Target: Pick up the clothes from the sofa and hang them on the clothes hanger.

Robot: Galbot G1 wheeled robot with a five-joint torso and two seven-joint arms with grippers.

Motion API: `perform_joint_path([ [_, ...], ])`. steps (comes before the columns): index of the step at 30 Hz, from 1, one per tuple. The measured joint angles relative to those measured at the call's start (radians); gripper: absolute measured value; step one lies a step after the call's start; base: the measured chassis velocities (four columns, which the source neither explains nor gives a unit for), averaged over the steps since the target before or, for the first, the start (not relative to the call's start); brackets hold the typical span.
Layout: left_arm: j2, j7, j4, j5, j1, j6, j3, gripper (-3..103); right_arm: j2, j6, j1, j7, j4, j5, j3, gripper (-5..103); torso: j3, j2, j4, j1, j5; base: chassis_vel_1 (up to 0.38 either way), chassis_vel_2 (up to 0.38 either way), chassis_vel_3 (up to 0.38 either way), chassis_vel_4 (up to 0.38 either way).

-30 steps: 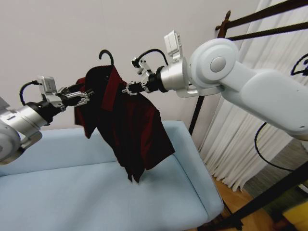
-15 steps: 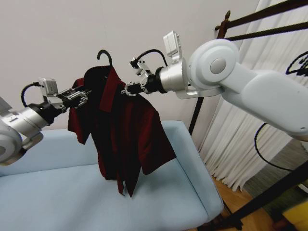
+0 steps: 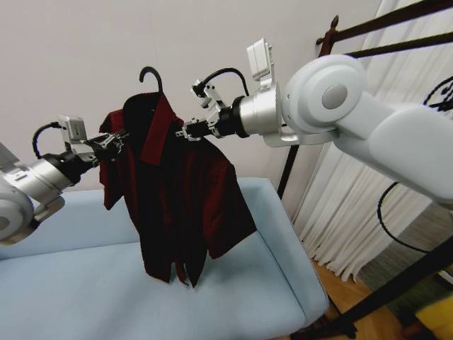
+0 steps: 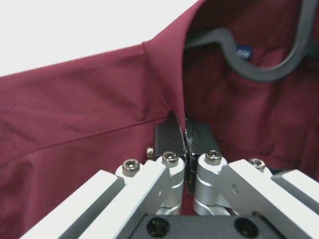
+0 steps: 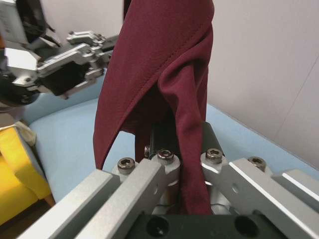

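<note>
Two grippers' fingers (image 4: 167, 139) pinch the shoulders of a dark red collared shirt (image 3: 177, 198) on a black hooked hanger (image 3: 150, 74), left gripper (image 3: 117, 142) and right gripper (image 3: 190, 132) holding it above the pale blue sofa (image 3: 71, 283); uneven pulling might slide it off.

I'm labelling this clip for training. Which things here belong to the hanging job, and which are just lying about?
Part of the job: red shirt; black hanger inside it; left gripper and right gripper, both shut on the shirt; blue sofa; dark clothes rack.

Just lying about: white curtain; yellow object by the floor.
</note>
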Motion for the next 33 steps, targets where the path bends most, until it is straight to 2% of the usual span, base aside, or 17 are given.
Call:
perform_joint_path([
  [12, 0.054, 0.0, -0.044, -0.069, -0.084, -0.004, -0.014, 0, 0.019, 0.008, -0.034, 0.069, 0.011, -0.019, 0.009, 2, 0.0, 0.0, 0.0, 0.0, 0.0002, 0.0, 0.0, 0.0, 0.0],
  [17, 0.054, 0.001, -0.075, -0.074, -0.078, 0.002, -0.026, 0, 0.022, 0.008, -0.04, 0.08, -0.002, -0.021, 0.009, 2, 0.0, 0.0, 0.0001, 0.0, 0.0002, 0.0, 0.0, 0.0, 0.0],
  [27, 0.012, 0.01, -0.095, -0.019, -0.035, 0.03, -0.023, 0, 0.016, 0.007, -0.032, 0.075, -0.013, -0.022, 0.0, 2, 0.0, 0.0, 0.0, 0.0, 0.0, 0.0, 0.0, 0.0, 0.0],
  [31, 0.004, 0.018, -0.071, 0.024, -0.032, 0.062, -0.016, 0, 0.013, 0.005, -0.021, 0.065, -0.013, -0.023, -0.004, 2, 0.0, 0.0, 0.0, 0.0, 0.0001, 0.0, 0.0, 0.0, 0.0],
  [32, -0.001, 0.013, -0.06, 0.05, -0.032, 0.091, -0.014, -2, 0.013, 0.004, -0.014, 0.06, -0.013, -0.023, -0.007, 2, 0.0, 0.0, 0.0, 0.0, 0.0, 0.0, 0.0, 0.0, 0.0],
  [33, -0.004, 0.003, -0.051, 0.07, -0.032, 0.112, -0.013, 1, 0.013, 0.004, -0.008, 0.055, -0.013, -0.022, -0.01, 2, 0.0, 0.0, 0.0, 0.0, 0.0, 0.0, 0.0, 0.0, 0.0],
])
